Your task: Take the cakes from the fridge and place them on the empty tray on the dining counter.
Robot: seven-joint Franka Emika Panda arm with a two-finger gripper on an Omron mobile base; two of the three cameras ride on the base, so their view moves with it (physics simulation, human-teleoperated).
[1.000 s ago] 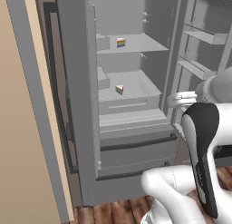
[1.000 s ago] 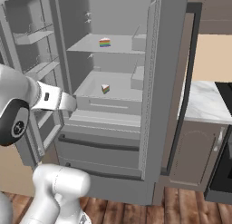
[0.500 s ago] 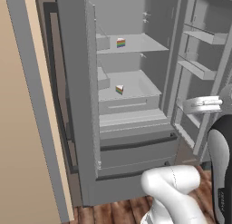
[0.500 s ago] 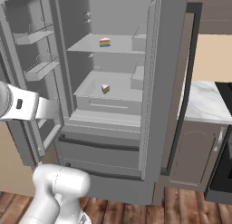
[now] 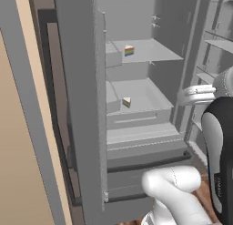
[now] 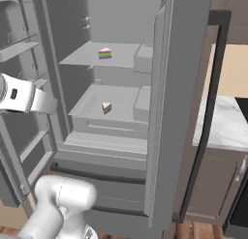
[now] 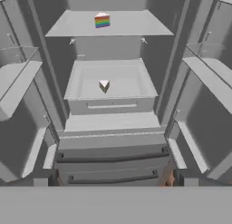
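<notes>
The fridge (image 5: 77,105) stands with both doors swung wide. One rainbow-layered cake (image 7: 102,20) sits on the upper shelf, also seen as cake (image 5: 129,51) and cake (image 6: 104,53). A second, smaller-looking cake (image 7: 104,85) rests in the shallow bin below, at cake (image 5: 126,102) and cake (image 6: 106,107). My gripper (image 7: 114,177) is open and empty, well in front of the fridge and facing its middle, about level with the shelves. The tray and the dining counter are out of view.
Door shelves (image 7: 206,69) jut out on both sides of the opening. Two drawers (image 7: 111,166) close off the bottom of the fridge. A tan wall panel (image 5: 18,142) stands to the left. A marble-topped grey cabinet (image 6: 220,136) stands to the right.
The whole picture has shifted: the base has driven closer to the fridge, which looks larger. My arm has swung outward. The cakes have not moved and the gripper stays open.
</notes>
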